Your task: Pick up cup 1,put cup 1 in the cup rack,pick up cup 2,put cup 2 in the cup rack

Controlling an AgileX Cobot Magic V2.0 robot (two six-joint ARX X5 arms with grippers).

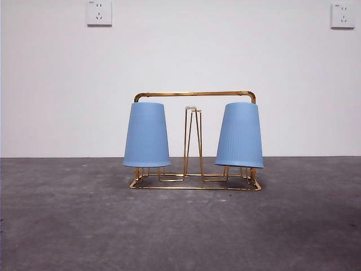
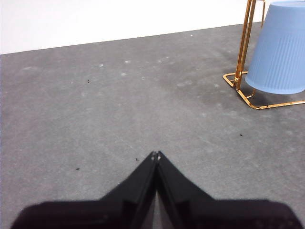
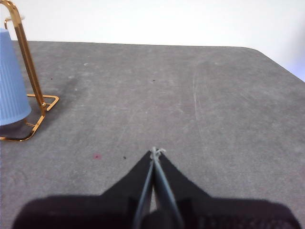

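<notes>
The gold wire cup rack (image 1: 194, 95) stands mid-table in the front view. Two blue ribbed cups hang upside down on its pegs: one on the left (image 1: 146, 134), one on the right (image 1: 240, 135). In the left wrist view the left cup (image 2: 279, 47) and the rack's base corner (image 2: 238, 88) show off to one side; my left gripper (image 2: 156, 155) is shut, empty, well away from them. In the right wrist view the right cup (image 3: 10, 81) and the rack's frame (image 3: 28, 62) appear; my right gripper (image 3: 156, 151) is shut, holding nothing, also apart from the rack.
The grey table (image 1: 180, 226) stretches around the rack. A white wall (image 1: 180, 56) with two sockets (image 1: 99, 12) stands behind it. The table's rounded far corner (image 3: 257, 50) shows in the right wrist view.
</notes>
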